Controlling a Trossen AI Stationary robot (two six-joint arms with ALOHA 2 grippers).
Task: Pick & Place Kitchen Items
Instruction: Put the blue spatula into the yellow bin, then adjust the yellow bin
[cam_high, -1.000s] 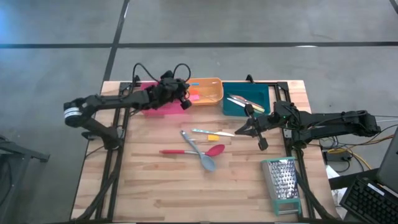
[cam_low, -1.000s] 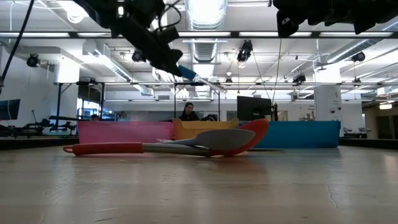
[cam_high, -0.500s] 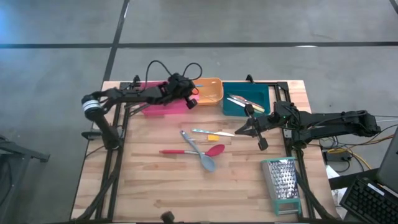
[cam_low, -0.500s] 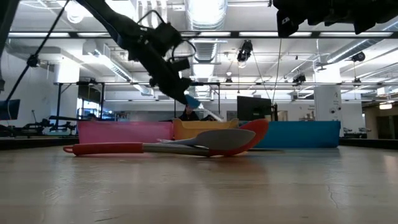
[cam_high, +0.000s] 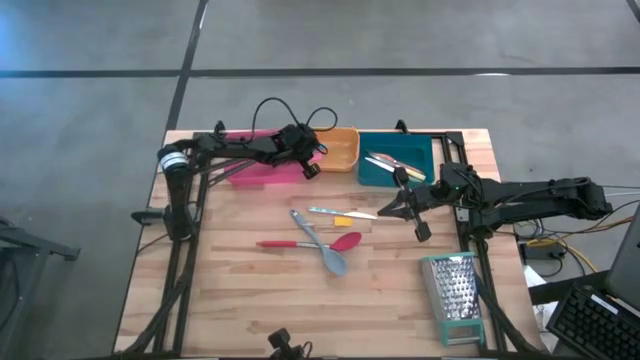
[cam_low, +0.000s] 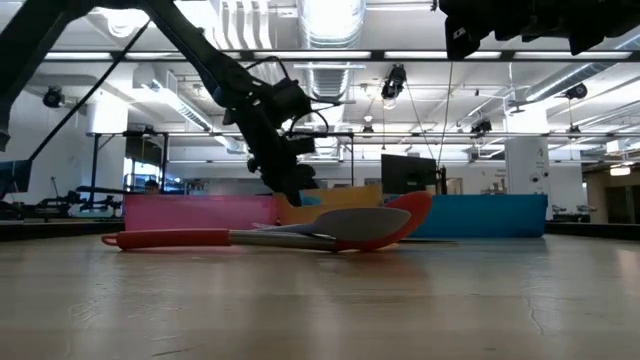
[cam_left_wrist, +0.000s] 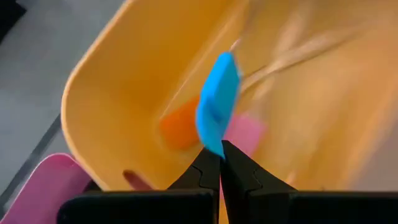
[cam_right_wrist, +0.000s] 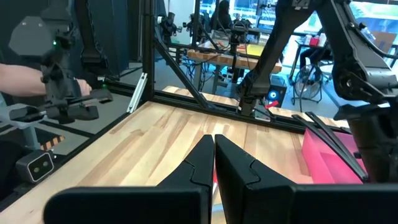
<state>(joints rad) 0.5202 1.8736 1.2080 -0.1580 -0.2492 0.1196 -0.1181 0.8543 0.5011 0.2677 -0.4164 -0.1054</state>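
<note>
My left gripper (cam_high: 318, 150) reaches over the orange bin (cam_high: 346, 158) at the table's far edge, shut on a small flat blue piece (cam_left_wrist: 217, 102). In the left wrist view, an orange piece (cam_left_wrist: 180, 127) and a pink piece (cam_left_wrist: 245, 132) lie in the bin (cam_left_wrist: 118, 93) below it. A red spatula (cam_high: 312, 243), a grey spoon (cam_high: 322, 246) and a slim utensil with a yellow part (cam_high: 343, 213) lie on the table's middle. My right gripper (cam_high: 385, 212) hangs shut above the table to their right, holding nothing (cam_right_wrist: 213, 138). My left gripper pinches the blue piece by its near end (cam_left_wrist: 214, 148) between its two fingertips. The fingers slant down from the table's left. The piece sticks out ahead of the fingers, above the inside of the orange bin.
A pink bin (cam_high: 262, 172) stands left of the orange one and a teal bin (cam_high: 395, 162) with utensils stands to its right. A metal grater (cam_high: 455, 295) lies at the near right. A person's hand (cam_right_wrist: 15, 68) shows beyond the table in the right wrist view.
My left gripper has gone down, tipping its fingers lower, over the orange bin. It stays shut on the blue piece, which has sunk behind the bin's wall in the low view.
</note>
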